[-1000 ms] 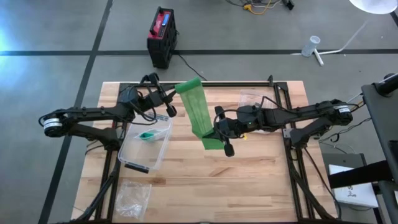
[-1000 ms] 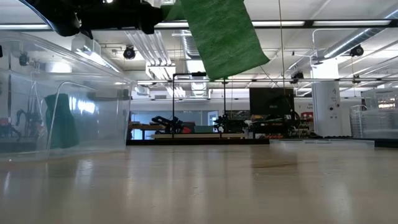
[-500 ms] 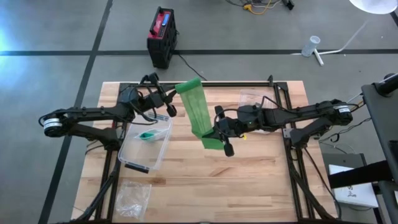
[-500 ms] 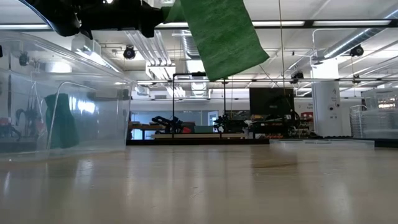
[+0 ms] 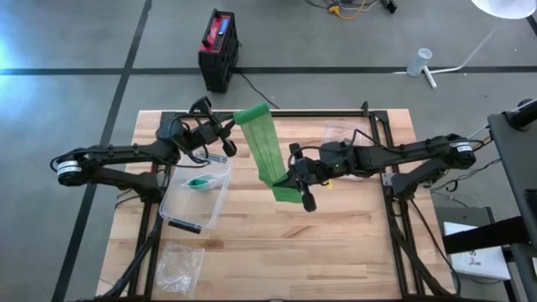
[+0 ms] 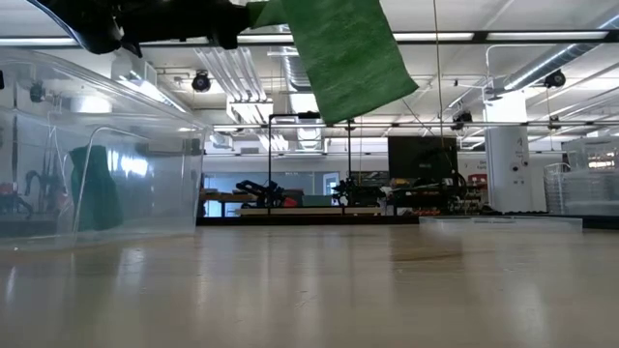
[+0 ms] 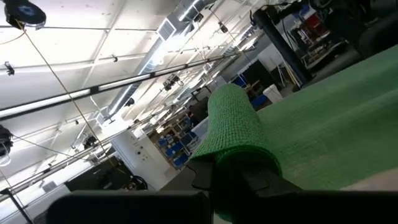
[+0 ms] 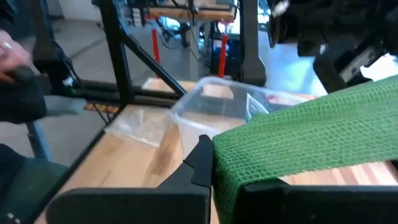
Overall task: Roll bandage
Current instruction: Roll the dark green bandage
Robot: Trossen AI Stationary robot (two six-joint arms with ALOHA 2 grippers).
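left gripper (image 5: 228, 144): jaws clamped tight on the far end of the bandage, up off the table, just past the far rim of the clear bin
right gripper (image 5: 300, 191): jaws clamped tight on the near end of the bandage, off to the right of the clear bin, above bare wood
bandage (image 5: 267, 155): green mesh strip, stretched in the air between the two grippers; far end wound into a roll in the left fingers (image 7: 249, 177), near end bunched over the right fingers (image 8: 200, 163); low view shows only its hanging edge (image 6: 346, 53), clear of the tabletop
clear bin (image 5: 198, 198): open plastic tub on the table under the left arm, with a small green item (image 5: 198, 181) inside; whether that is a roll, can't tell
plastic items: one crumpled bag (image 5: 178, 267) just on the near side of the bin; a flat clear lid (image 5: 340, 134) well right of the bin, beside the right arm
table (image 5: 352, 252): light wood planks, black frame; bin sits at its left part
floor items: black and red box (image 5: 217, 49) on the grey floor beyond the bin's side of the table
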